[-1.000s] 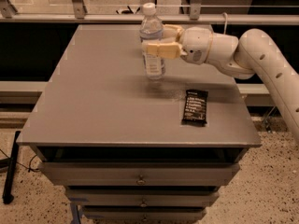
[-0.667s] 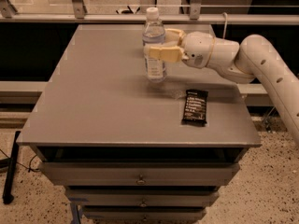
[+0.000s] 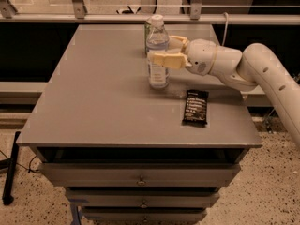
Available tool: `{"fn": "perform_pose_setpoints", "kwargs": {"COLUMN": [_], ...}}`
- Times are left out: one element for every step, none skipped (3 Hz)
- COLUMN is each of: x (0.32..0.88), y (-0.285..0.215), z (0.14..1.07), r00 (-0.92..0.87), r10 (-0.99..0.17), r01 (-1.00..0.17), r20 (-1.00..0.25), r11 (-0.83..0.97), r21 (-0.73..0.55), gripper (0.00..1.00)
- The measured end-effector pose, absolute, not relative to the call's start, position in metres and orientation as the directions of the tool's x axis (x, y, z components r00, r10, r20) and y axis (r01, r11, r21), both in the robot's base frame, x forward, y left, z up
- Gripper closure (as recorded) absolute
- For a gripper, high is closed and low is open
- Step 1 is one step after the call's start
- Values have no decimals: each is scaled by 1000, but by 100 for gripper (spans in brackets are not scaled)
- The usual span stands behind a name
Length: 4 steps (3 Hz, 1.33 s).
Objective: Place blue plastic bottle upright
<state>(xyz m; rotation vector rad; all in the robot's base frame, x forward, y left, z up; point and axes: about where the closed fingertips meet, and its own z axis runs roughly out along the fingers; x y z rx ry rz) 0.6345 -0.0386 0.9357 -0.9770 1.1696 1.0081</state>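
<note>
The blue plastic bottle [image 3: 158, 73], clear with a white cap and a pale label, stands upright on the grey table [image 3: 93, 102], right of the middle towards the back. My gripper [image 3: 161, 49] reaches in from the right at label height. One tan finger [image 3: 164, 59] crosses the bottle's front and the other sits behind it, and the gripper is opening to let go of the bottle. The bottle's base looks to rest on the tabletop.
A green drink can [image 3: 147, 31] stands just behind the bottle, mostly hidden by it. A dark snack packet [image 3: 195, 107] lies flat near the table's right front. Drawers sit under the tabletop. A rail runs along the back edge.
The bottle and the gripper have shifted slightly to the right and a little towards the front. The bottle stays upright as the gripper opens.
</note>
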Motion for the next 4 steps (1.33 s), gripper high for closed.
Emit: {"fn": "perform_pose_setpoints", "kwargs": {"x": [634, 633, 632, 630], "y": [-41, -43, -45, -51], "z": [931, 928, 927, 930], "r00": [104, 102, 100, 107], "r10": [104, 100, 92, 57], "r01": [-963, -962, -962, -960], "r20": [-989, -990, -991, -993], "r11": [261, 263, 264, 266], "r21": [-74, -73, -73, -88], "gripper": [36, 14, 0, 0]}}
